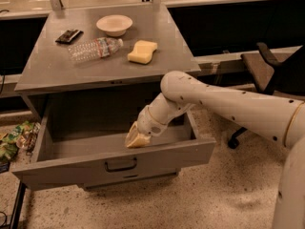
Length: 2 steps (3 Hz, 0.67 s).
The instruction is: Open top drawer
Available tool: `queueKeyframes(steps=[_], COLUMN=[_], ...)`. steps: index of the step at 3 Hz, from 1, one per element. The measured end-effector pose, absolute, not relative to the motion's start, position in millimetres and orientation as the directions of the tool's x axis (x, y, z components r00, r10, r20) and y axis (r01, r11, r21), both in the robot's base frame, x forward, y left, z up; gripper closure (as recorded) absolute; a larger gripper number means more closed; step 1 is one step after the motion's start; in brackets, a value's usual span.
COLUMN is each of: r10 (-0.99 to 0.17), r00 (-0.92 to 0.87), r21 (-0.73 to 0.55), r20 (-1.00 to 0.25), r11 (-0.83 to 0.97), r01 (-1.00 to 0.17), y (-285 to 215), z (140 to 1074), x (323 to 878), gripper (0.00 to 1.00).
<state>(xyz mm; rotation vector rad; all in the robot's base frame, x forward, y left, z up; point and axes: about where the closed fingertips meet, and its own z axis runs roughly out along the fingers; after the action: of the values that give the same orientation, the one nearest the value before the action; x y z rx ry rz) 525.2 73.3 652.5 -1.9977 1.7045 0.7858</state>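
The top drawer (71, 166) is a wide grey metal box pulled far out from under the grey table. Its small black bar handle (120, 164) sits at the centre of the front panel. The inside looks empty. My gripper (136, 138) hangs on the white arm (224, 101) just inside the drawer, behind the front panel's upper edge and a little right of the handle.
On the tabletop (57, 70) lie a white bowl (114, 24), a clear plastic bottle (94, 49), a yellow sponge (142, 51) and a small dark object (68, 35). Snack bags (14, 140) lie on the floor at left. A chair (267, 70) stands at right.
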Motion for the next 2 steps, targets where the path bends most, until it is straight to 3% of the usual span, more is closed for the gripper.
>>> queueKeyframes(steps=[2], r10=[-0.743], r00=[0.079], r21=[0.110], r20=[-0.664], r11=[-0.202], r01=[-0.973], y=[74.5], z=[661.4], x=[504.0], gripper=[1.00])
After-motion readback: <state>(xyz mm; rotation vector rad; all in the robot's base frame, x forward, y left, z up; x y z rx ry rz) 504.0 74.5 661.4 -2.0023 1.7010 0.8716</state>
